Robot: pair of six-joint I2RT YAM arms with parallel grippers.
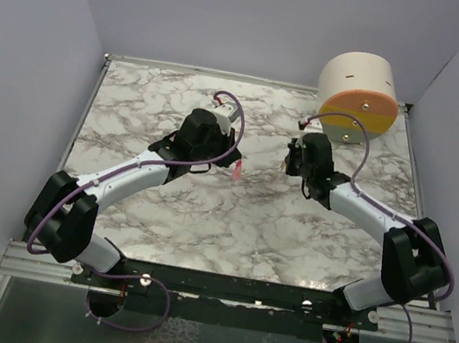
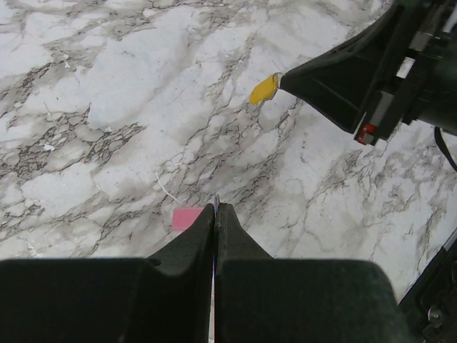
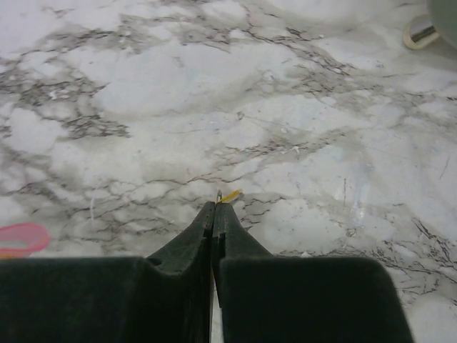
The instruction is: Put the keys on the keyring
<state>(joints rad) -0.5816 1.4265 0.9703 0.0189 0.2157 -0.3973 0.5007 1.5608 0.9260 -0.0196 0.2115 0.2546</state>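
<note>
My left gripper [image 1: 233,160] is shut, and the elongated pink piece [image 1: 237,171] hangs at its tip. In the left wrist view the pink piece [image 2: 187,218] shows just left of the closed fingertips [image 2: 216,209], with a thin metal edge between them. My right gripper [image 1: 291,152] is shut on the yellow-headed key [image 2: 264,89], which sticks out of its tip [image 2: 280,77]. In the right wrist view a yellow sliver [image 3: 230,194] shows at the closed tips [image 3: 214,207], and the pink piece [image 3: 21,238] is at the far left. I cannot make out whether it is a keyring.
A big cream, orange, yellow and grey cylinder [image 1: 359,95] lies at the back right corner of the marble table [image 1: 229,225], just behind the right arm. Grey walls stand on the left, back and right. The two gripper tips are a short gap apart.
</note>
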